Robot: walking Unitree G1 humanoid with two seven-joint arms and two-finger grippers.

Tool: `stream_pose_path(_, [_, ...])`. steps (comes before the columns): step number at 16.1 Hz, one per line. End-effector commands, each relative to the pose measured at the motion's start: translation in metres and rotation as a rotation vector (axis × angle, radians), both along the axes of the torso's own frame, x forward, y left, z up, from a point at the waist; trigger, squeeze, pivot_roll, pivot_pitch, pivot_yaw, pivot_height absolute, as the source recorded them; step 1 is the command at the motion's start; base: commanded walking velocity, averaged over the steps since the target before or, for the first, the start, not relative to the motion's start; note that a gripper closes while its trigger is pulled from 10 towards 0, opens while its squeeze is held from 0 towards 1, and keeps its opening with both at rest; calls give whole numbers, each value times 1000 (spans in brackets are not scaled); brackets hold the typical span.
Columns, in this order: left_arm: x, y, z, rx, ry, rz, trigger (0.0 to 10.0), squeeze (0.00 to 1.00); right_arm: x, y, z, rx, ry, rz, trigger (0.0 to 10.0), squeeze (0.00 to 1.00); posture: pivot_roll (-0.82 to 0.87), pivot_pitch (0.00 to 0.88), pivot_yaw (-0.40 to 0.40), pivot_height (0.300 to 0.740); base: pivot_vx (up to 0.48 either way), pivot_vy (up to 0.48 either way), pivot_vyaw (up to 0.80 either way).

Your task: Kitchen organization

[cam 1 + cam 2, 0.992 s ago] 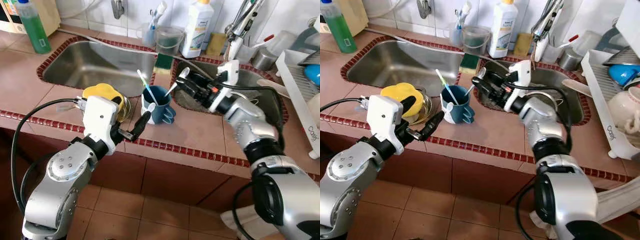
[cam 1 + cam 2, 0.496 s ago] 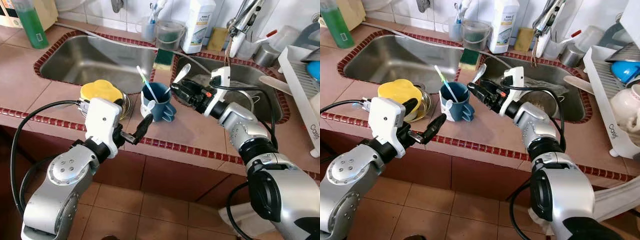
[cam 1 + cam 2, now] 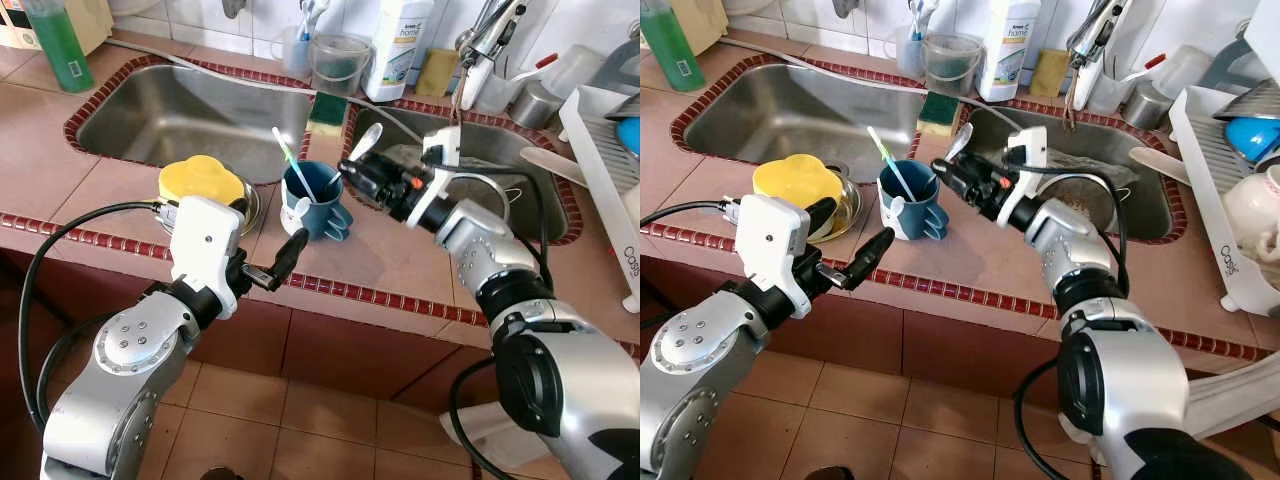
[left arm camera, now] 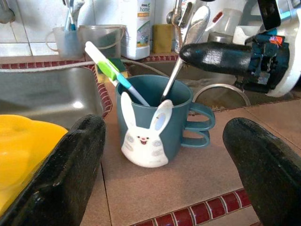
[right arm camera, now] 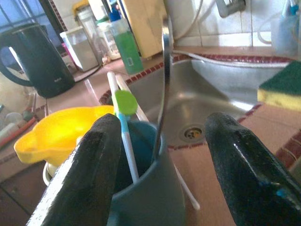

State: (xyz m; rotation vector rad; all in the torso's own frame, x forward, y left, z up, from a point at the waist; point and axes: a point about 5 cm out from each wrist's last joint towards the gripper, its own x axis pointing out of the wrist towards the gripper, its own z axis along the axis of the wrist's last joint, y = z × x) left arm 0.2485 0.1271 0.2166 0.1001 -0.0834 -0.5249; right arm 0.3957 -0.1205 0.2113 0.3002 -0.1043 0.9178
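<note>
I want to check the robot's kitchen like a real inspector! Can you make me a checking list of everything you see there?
Surface: brown tiled counter with a red tile edge and two steel sinks.
Job's things: blue bunny mug standing on the counter, holding a toothbrush and a spoon.
Clutter: yellow lid on a metal bowl, green sponge, white bottle, green bottle, dish rack.
Grippers: right gripper open beside the mug's rim, fingers either side of the spoon handle; left gripper open, in front of the mug, apart from it.
Cables: black cables along both arms.
Surroundings: white tiled wall, brown floor tiles below.
</note>
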Motion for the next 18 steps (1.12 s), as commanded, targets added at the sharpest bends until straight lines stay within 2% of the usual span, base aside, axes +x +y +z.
stream_pose_path(1, [-4, -3, 1, -8, 0, -21, 10000, 0, 1, -1, 5, 9, -13, 2, 10000, 0, 148, 182, -109, 740, 0, 0, 0])
stream_pose_path(2, [-4, -3, 2, -10, 1, -20, 10000, 0, 2, -1, 8, 13, -21, 7, 8314, 0, 148, 183, -110, 740, 0, 0, 0])
stream_pose_path(3, [-4, -3, 2, -12, 4, -18, 10000, 0, 2, -1, 10, 15, -24, 8, 2039, 0, 149, 184, -110, 740, 0, 0, 0])
stream_pose_path(4, [-4, -3, 2, -14, 5, -16, 10000, 0, 2, -1, 10, 16, -24, 4, 0, 0, 149, 184, -111, 740, 0, 0, 0])
stream_pose_path(18, [-4, -3, 3, -19, 9, -15, 10000, 0, 3, -10, 4, 37, 2, -50, 0, 0, 150, 186, -106, 740, 0, 0, 0])
